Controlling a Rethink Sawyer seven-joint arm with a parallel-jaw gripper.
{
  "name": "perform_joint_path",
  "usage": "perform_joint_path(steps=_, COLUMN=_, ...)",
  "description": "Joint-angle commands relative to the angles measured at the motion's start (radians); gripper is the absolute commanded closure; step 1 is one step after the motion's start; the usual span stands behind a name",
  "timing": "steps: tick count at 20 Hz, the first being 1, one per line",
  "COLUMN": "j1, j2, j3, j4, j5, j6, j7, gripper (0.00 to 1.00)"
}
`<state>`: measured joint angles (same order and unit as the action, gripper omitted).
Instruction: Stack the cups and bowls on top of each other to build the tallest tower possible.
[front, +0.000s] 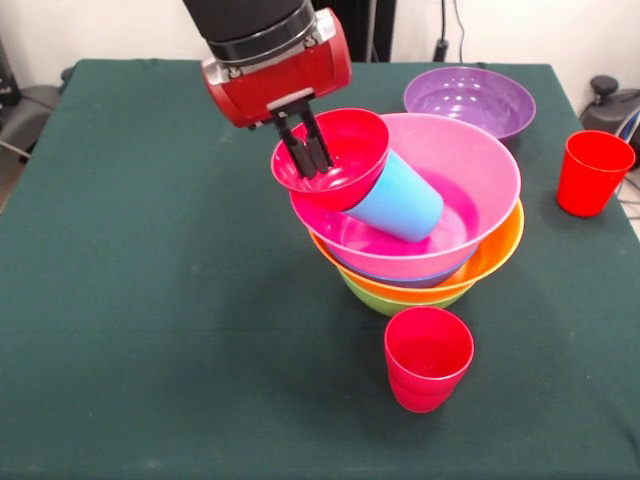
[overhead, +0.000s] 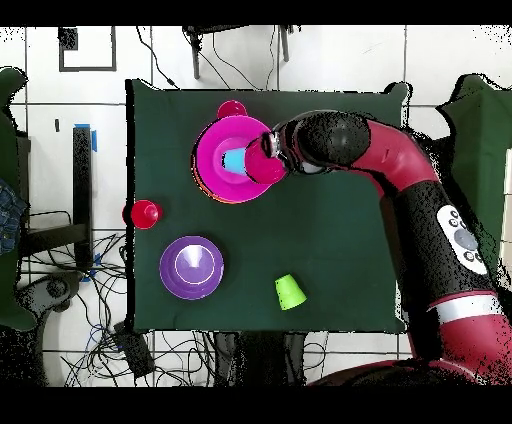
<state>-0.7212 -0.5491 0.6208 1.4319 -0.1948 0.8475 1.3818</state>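
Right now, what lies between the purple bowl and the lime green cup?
Nothing: in the overhead view, only bare green table separates the purple bowl and the lime green cup.

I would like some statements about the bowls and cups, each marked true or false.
1. The blue cup lies tilted inside the pink bowl. True.
2. The purple bowl is part of the tower. False: it stands alone on the table.
3. The hand is at the small red bowl. True.
4. The green cup sits in the tower. False: it stands apart on the table.
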Motion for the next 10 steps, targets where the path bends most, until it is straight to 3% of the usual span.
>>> perform_joint_path(steps=1, j1=0.065, j2=0.056, j3=-0.070, j4=0.083, j5=0.025, j6=-0.008, j7=0.181, gripper=1.00)
perform_joint_path(steps=10, j1=0.086, j2=0.048, j3=-0.108, j4=0.090, j5=0.055, j6=0.013, j7=0.190, gripper=1.00)
